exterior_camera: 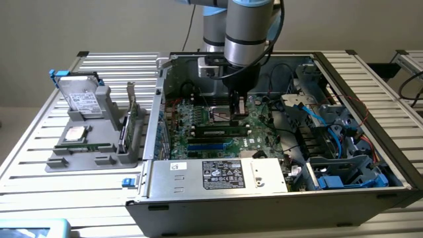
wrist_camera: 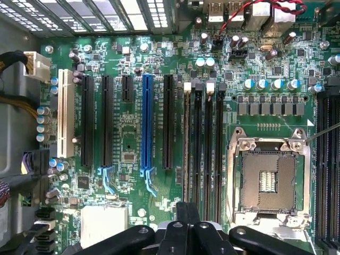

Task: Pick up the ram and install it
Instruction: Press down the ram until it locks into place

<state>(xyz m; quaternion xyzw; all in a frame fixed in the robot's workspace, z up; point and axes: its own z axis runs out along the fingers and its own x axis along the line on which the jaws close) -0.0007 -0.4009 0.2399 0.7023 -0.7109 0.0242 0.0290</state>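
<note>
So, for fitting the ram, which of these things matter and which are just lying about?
Job in hand: ram; gripper; memory slots.
Lying about: hard drive; expansion card; silver chip.

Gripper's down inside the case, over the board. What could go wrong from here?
1. The shut gripper hangs low over the motherboard, next to the open processor socket; a small drift could damage its bare contacts.
2. Loose cables lie near the arm inside the case; a sideways move might snag them.
</note>
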